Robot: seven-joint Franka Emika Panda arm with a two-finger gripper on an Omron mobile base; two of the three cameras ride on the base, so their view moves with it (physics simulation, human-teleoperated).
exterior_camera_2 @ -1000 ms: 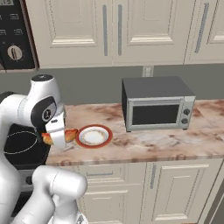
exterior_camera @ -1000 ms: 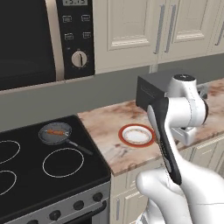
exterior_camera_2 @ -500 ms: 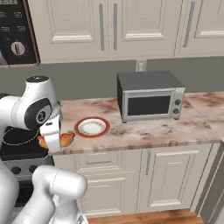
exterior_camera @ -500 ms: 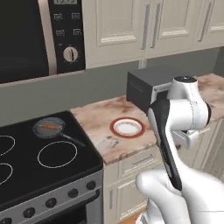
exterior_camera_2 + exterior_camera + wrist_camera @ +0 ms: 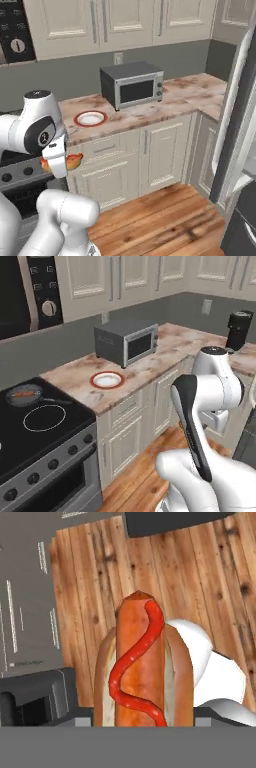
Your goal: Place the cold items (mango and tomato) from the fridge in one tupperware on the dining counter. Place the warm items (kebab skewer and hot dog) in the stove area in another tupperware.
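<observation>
1. The hot dog (image 5: 142,667) is sitting in the pincer (image 5: 60,163), gripped across its bun, and the jaws are standing part-way apart around it rather than closed tight.
2. In the hand view the sausage is running lengthwise away from the hand, with a red squiggle of sauce along its top and the tan bun bulging out on either side.
3. In the right base view the hot dog (image 5: 70,161) is poking out beside the white wrist, hanging in the air in front of the cream cabinets, below the marbled top and just right of the stove area (image 5: 15,175).
4. Wooden floor (image 5: 200,572) is lying under the held hot dog in the hand view.
5. On the stove area (image 5: 35,426) a dark frying pan (image 5: 25,395) is resting on a back burner with something reddish in it; I cannot tell what.
6. To the right of the stove, a red-rimmed white plate (image 5: 107,379) is lying on the marbled top, and a grey microwave (image 5: 127,342) is standing further right against the wall.
7. A dark coffee machine (image 5: 239,330) is standing well beyond the microwave, far from the stove.
8. The fridge (image 5: 235,140) is standing at the far right, well apart from the stove, with its door swung open.
</observation>
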